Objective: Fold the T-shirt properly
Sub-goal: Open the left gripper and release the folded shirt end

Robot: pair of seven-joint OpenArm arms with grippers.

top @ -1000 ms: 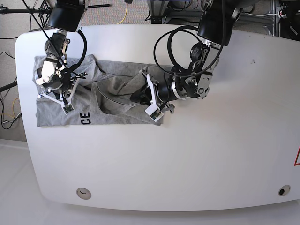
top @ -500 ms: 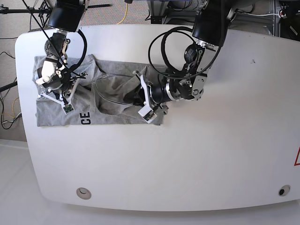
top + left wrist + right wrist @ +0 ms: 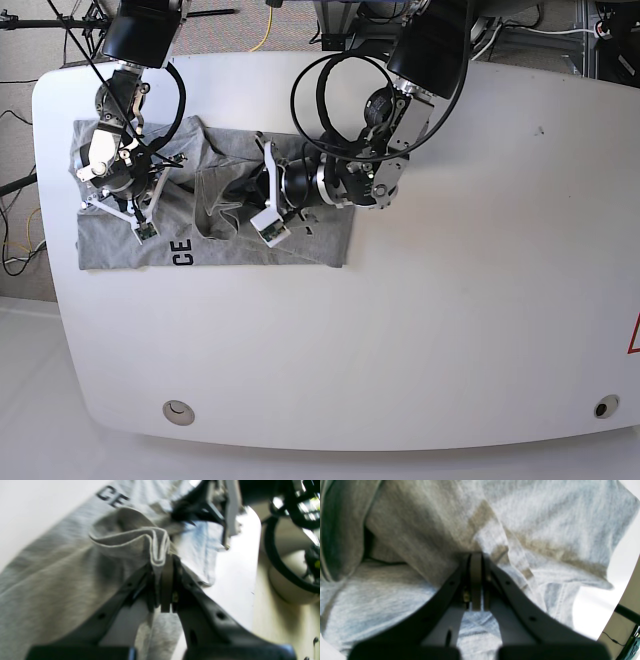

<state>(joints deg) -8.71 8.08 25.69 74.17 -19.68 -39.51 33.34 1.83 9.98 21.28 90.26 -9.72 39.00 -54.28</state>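
T-shirt (image 3: 250,225) lay rumpled on white bench (image 3: 450,300), toward base view's upper left, black letters "CE" (image 3: 181,249) showing near its front edge. Left tool (image 3: 163,585) was clamped on bunched fold of shirt fabric with hemmed edge, over shirt's middle. Right tool (image 3: 476,580) was pinched shut on grey cloth at shirt's end near bench's edge. Left wrist view somewhat blurred.
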